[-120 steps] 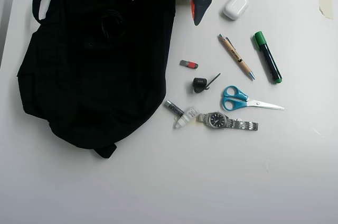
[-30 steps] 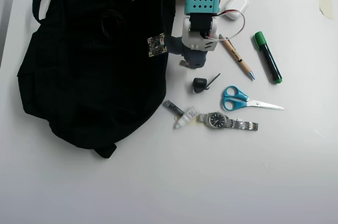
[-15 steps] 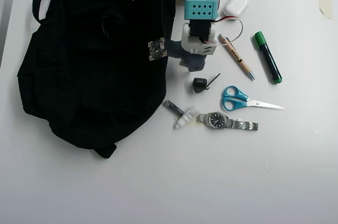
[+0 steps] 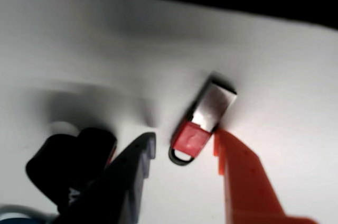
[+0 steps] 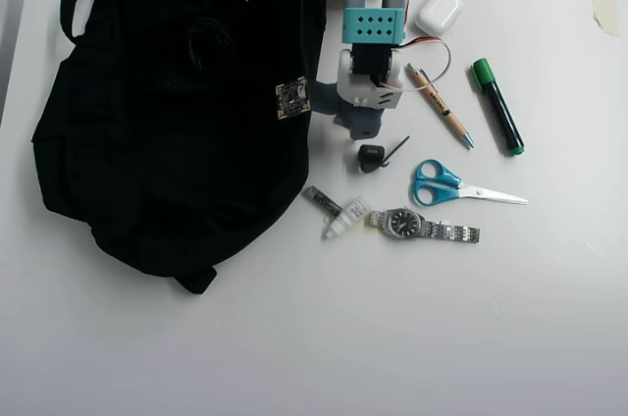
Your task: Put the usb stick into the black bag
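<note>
In the wrist view the usb stick [image 4: 203, 121] lies flat on the white table, grey body up-right, red end with a dark loop down-left. My gripper [image 4: 184, 138] is open just above it, its dark finger [image 4: 136, 163] left of the red end and its orange finger [image 4: 237, 171] right of it, close to the stick. In the overhead view the arm and gripper [image 5: 358, 127] hide the stick. The black bag [image 5: 167, 112] lies flat to the left of the gripper, its right edge next to the arm.
A black round clip [image 5: 371, 156] lies just below the gripper and also shows in the wrist view [image 4: 68, 160]. Nearby lie a grey-and-white tube [image 5: 334, 215], a watch [image 5: 422, 227], blue scissors [image 5: 451, 183], a pen [image 5: 439, 102], a green marker [image 5: 497, 105] and a white case [image 5: 438, 12].
</note>
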